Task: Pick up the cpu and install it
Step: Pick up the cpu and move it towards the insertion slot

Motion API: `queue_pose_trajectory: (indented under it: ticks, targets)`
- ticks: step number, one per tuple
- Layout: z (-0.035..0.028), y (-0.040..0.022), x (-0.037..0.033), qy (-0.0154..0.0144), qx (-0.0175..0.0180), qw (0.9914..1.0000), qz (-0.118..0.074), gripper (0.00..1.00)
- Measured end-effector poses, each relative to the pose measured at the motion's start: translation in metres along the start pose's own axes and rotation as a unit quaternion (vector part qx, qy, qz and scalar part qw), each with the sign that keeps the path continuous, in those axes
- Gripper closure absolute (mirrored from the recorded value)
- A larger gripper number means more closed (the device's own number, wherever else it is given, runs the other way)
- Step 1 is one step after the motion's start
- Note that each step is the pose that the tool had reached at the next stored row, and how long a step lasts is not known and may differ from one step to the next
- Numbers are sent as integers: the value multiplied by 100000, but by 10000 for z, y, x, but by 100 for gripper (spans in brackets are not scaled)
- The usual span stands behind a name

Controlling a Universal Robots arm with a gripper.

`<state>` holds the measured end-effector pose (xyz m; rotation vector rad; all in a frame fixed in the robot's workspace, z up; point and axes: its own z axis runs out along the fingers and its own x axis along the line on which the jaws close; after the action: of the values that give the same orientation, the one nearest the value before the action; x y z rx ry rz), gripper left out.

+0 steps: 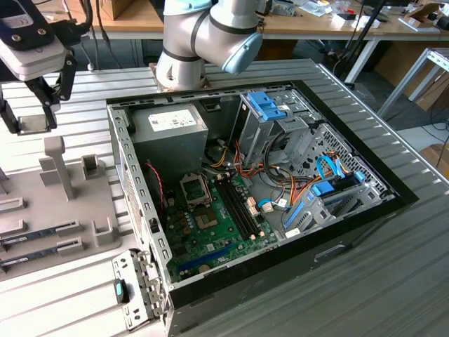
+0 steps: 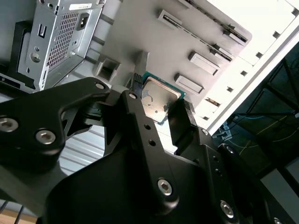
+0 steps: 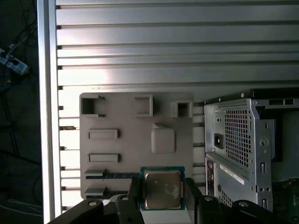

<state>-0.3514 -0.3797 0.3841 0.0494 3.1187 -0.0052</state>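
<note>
**Clamped and aloft: the cpu [image 3: 162, 189]**

Square, so without a long axis. Held flat, silvery metal top turned toward both wrist cameras, thin green rim showing along the edges. Pinched on two opposite edges between the black fingers [image 3: 134, 196], one on each side, drawn in tight against it. Carried by the gripper [image 1: 31, 116] in the air over the grey parts tray [image 3: 121, 154], clear of its surface, toward the side nearest the computer case [image 1: 280, 175]. On the tray, a raised square pad [image 3: 163, 140] and memory sticks [image 3: 112, 175] lying in slots. Tray and case side by side on the ribbed metal bench [image 3: 140, 46]. In the exterior view, inside the open case, a green motherboard [image 1: 210, 225] and its socket [image 1: 195, 188], well apart from the gripper.
</note>
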Motion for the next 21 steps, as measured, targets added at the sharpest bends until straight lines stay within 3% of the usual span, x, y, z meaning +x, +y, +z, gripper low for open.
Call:
queue_pose_trajectory:
  ticks: [21]
  targets:
    - [10, 9, -355, 141, 5, 100000, 1, 53]
